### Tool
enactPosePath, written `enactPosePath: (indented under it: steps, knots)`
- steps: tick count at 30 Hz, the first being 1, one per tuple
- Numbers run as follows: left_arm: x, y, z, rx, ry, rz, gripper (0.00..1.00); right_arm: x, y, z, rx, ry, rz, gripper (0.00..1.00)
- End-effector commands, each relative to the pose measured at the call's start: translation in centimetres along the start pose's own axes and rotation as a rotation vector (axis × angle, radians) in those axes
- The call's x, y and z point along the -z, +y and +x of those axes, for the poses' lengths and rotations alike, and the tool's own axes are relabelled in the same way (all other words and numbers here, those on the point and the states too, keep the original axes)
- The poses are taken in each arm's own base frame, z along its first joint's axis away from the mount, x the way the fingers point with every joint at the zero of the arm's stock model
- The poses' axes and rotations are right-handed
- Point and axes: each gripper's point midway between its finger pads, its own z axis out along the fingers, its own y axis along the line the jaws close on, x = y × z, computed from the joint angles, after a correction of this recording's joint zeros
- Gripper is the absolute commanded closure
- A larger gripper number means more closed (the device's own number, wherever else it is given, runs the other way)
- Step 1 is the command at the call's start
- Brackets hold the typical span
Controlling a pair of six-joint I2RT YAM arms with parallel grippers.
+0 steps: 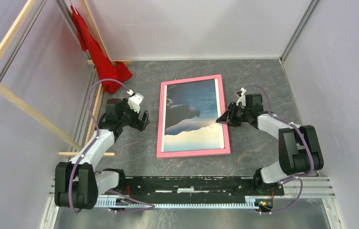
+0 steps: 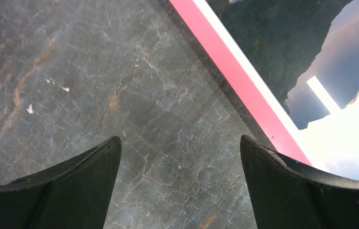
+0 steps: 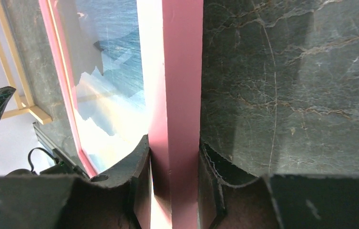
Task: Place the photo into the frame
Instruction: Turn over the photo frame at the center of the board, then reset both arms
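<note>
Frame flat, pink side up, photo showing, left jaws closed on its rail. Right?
Wrong arm: the right gripper has its jaws closed on the frame, at its pink rail, per the right wrist view. The left gripper is open beside it. Rest holds.

Grey marbled tabletop [image 1: 263, 81] — pale lilac walls [image 1: 191, 24], red cloth [image 1: 103, 67] hanging left.

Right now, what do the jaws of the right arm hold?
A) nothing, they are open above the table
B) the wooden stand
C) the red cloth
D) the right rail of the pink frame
D: in the right wrist view the right jaws press on both sides of the frame at its pink rail.
</note>
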Motion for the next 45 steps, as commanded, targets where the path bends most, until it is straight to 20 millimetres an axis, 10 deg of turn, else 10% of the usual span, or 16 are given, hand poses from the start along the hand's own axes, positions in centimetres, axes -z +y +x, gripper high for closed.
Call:
enactPosePath:
  steps: [1,11,16,21,25,34,45]
  knots:
    - [-0.7,1.3,-0.5,-0.005,-0.085,-0.072,0.00,-0.6,-5.1,-1.2,0.126,-0.100,0.250,0.67]
    - [-2.3,3.8,-0.9,0.114,-0.247,-0.180,0.00,0.9,-9.8,-2.5,0.162,-0.171,0.526,0.02]
    - [-2.5,5.2,-1.0,0.131,-0.316,-0.263,0.00,4.9,-10.6,-5.8,0.167,-0.354,0.705,0.02]
    - [-3.4,6.2,-0.7,0.138,-0.353,-0.297,0.00,13.7,-11.3,-9.0,0.107,-0.795,0.916,0.02]
    - [-3.5,7.3,-1.1,0.127,-0.408,-0.342,0.00,18.2,-12.8,-8.3,0.085,-1.049,1.017,0.02]
    - [-1.1,6.5,0.0,0.120,-0.546,-0.393,0.00,17.7,-15.3,-6.2,0.129,-1.082,1.037,0.02]
    - [-2.2,7.5,0.1,0.163,-0.502,-0.402,0.00,17.4,-12.3,-8.4,0.375,-1.187,0.886,0.02]
